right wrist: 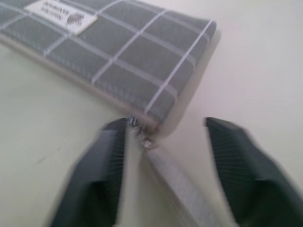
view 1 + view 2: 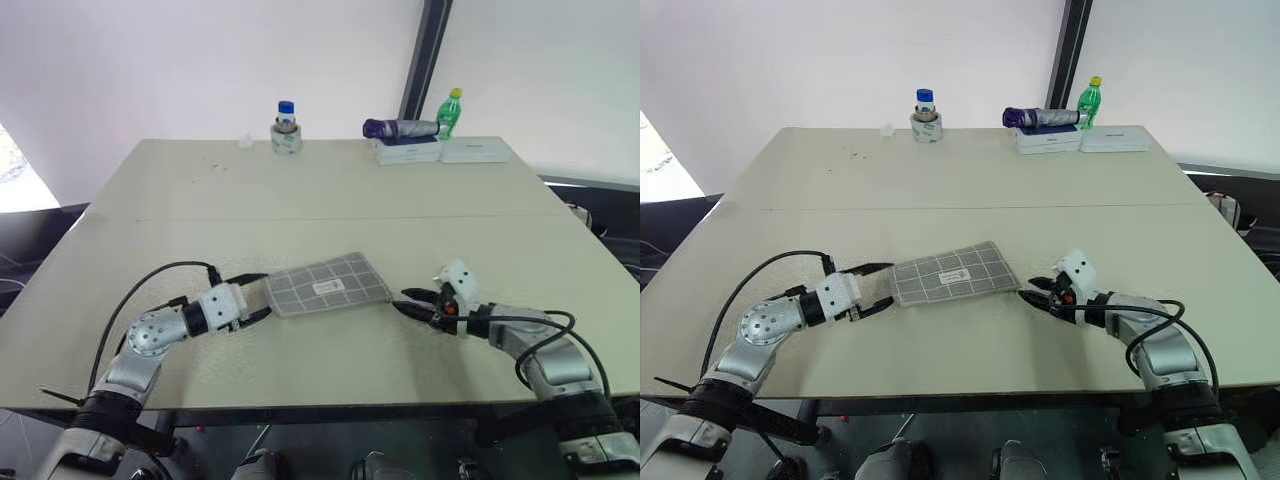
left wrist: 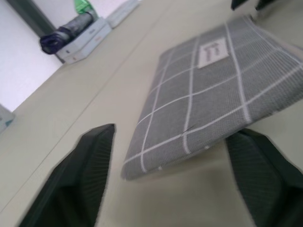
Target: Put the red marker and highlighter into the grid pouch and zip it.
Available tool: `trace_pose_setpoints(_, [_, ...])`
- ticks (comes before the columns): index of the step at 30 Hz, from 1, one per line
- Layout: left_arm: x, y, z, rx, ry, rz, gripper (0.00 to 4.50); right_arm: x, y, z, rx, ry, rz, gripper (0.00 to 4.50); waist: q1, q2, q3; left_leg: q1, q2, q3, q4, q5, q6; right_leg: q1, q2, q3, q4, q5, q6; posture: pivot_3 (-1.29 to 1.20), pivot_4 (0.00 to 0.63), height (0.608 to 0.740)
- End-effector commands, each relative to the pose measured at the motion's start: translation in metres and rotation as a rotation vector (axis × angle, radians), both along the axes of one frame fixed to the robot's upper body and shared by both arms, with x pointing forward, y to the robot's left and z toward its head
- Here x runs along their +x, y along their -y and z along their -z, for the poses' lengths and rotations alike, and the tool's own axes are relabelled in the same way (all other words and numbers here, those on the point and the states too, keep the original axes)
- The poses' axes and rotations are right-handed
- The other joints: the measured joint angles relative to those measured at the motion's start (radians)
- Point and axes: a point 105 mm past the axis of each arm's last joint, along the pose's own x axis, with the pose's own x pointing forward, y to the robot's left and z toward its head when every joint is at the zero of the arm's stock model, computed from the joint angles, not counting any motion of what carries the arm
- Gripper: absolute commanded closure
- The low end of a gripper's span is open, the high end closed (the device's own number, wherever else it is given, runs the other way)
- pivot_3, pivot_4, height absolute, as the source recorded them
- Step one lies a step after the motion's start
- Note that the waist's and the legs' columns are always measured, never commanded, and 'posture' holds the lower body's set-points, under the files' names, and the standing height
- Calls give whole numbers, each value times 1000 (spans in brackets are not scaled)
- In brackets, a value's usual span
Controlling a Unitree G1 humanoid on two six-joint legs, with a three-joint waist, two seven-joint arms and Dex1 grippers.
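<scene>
Now you have both sets of jaws released: the left gripper (image 2: pixel 258 295) stands spread at the left end of the grid pouch (image 2: pixel 330 284), and the right gripper (image 2: pixel 412 302) stands spread just off its right corner, where the zipper pull tab (image 1: pixel 177 184) lies between its fingers. The pouch is tilted over the near middle of the surface (image 2: pixel 330 190), its left end still raised, looking bulged and zipped to the corner, with the marker and highlighter presumably inside. Watch your retreat: the tab sits so close to the right fingers (image 1: pixel 102 170) that a careless pull-away could snag it and drag the zipper back open, or slide the pouch toward the near edge.
</scene>
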Motion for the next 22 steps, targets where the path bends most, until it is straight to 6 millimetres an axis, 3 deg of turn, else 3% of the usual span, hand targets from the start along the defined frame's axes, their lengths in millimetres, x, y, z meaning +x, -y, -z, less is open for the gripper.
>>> trace_pose_setpoints(1, [-13, -30, -18, -120, -54, -65, 0, 4, 6, -38, 23, 137, -18, 70, -4, 0, 0, 0, 0, 0, 0, 0, 0, 0, 0, 0, 0, 0, 0, 0, 150, 740])
trace_pose_setpoints(8, [-45, -99, -26, -199, -136, -288, 0, -6, 37, -39, -69, 169, -40, 26, 0, 1, 1, 1, 1, 0, -1, 0, -1, -1, -1, 0, -1, 0, 0, 0, 150, 740])
trace_pose_setpoints(13, [-66, -139, -23, -268, -207, -476, 0, -20, 48, -41, -72, 160, -91, 26, 1, 1, 1, 1, -1, -1, -1, -2, -1, -3, -6, 0, -2, -2, -3, 0, 150, 740])
trace_pose_setpoints(18, [-87, -164, -20, -243, -223, -572, 0, -20, 74, -42, -101, 154, -51, 26, -1, 2, 1, 1, -1, -1, -1, -3, -1, -3, -6, 0, -2, -2, -4, 0, 150, 740])
trace_pose_setpoints(22, [-89, -168, -19, -213, -203, -591, 0, -9, 74, -40, -93, 160, -45, 26, 0, 2, 1, 2, -1, -1, -1, -3, -2, -4, -6, 0, -3, -2, -5, 0, 150, 740])
